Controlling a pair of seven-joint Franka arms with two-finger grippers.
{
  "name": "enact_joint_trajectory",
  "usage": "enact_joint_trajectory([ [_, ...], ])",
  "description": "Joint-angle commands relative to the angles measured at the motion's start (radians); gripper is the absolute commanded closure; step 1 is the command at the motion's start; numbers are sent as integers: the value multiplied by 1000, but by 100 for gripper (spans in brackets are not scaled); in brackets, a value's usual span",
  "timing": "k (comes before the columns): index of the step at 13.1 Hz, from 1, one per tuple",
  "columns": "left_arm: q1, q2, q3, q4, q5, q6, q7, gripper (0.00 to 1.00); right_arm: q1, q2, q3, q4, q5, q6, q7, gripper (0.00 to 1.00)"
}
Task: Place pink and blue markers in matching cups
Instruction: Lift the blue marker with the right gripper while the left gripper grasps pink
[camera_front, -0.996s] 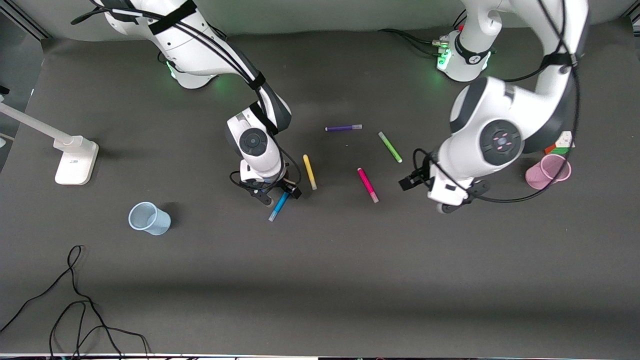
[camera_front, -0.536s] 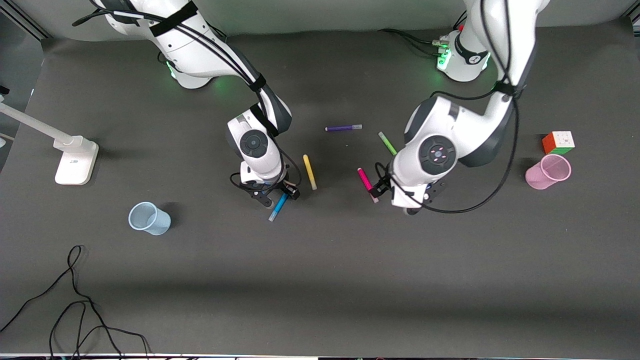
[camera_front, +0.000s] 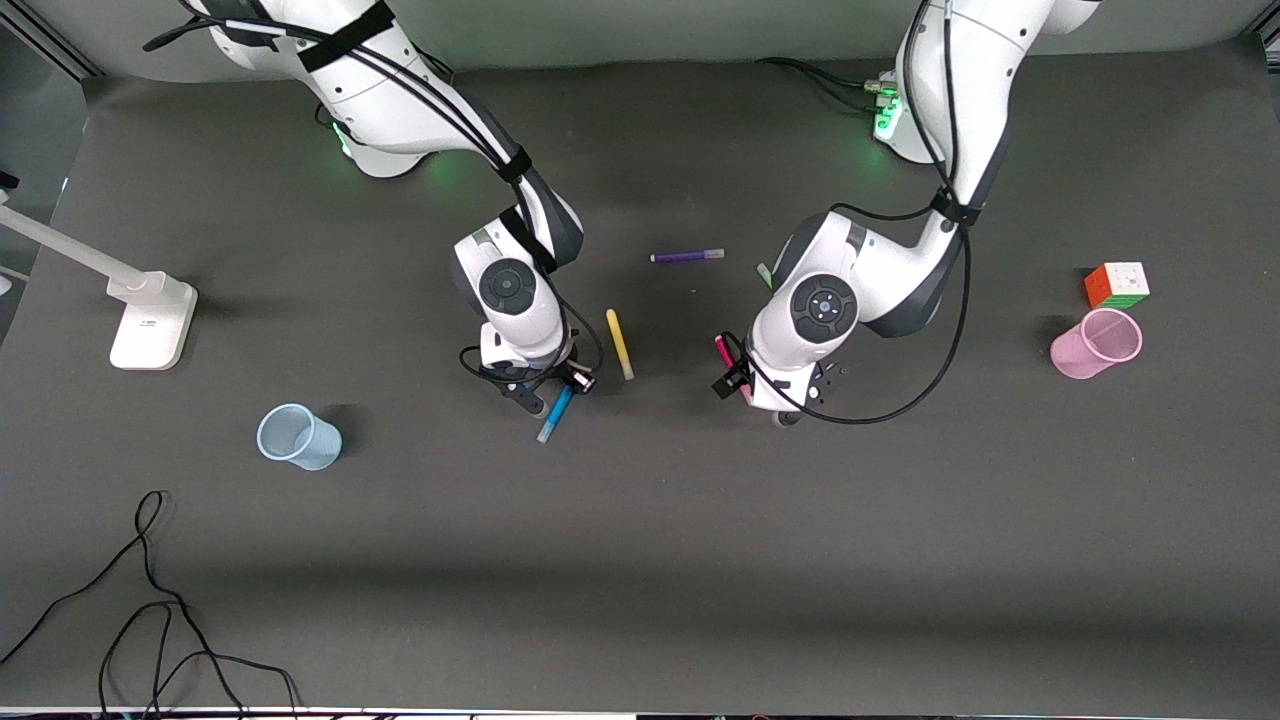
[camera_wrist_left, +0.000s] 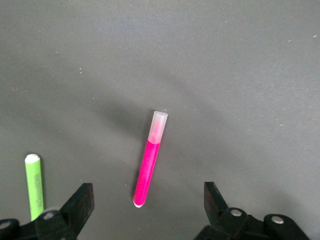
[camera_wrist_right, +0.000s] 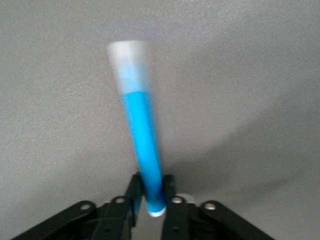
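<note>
**Blue marker gripped, pink marker lined up**

Front view: your right claw (camera_front: 556, 392) sits low on the worktop (camera_front: 700, 560), pinched onto the upper end of the blue marker (camera_front: 555, 413), whose capped end points toward the camera. Lift straight up before you swing toward the blue cup (camera_front: 298, 437), which stands well apart toward the right arm's end, nearer the camera. The yellow marker (camera_front: 619, 343) lies just beside the claw, so avoid brushing it. Your left claw (camera_front: 752, 385) hangs over the pink marker (camera_front: 724, 352), wrist bent downward; the pink cup (camera_front: 1096, 343) waits at the left arm's end, next to the puzzle cube (camera_front: 1117, 285).

Left wrist view: the left claw (camera_wrist_left: 149, 212) is spread wide and holds nothing. The pink marker (camera_wrist_left: 149, 160) lies between the fingers; the green marker (camera_wrist_left: 34, 185) is near one finger (camera_wrist_left: 80, 202), so descend centred.

Right wrist view: the right claw (camera_wrist_right: 150, 197) is closed tight on the blue marker (camera_wrist_right: 140, 135) near its uncapped end. That is a grip far from the middle, so move gently.
</note>
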Motion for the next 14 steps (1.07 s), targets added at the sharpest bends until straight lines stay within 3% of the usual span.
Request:
enact_joint_trajectory([
  [1, -27, -17, 16, -67, 6, 72, -16, 1, 14, 18, -10, 17, -13, 9, 9, 94],
  [8, -64, 43, 22, -75, 27, 129, -19, 7, 4, -6, -12, 18, -13, -6, -14, 98],
  [12, -96, 76, 24, -81, 188, 137, -101, 9, 4, -91, -52, 76, -27, -199, -55, 98],
  [14, -104, 86, 22, -81, 207, 152, -124, 9, 4, -128, -76, 124, -27, -317, -90, 98],
])
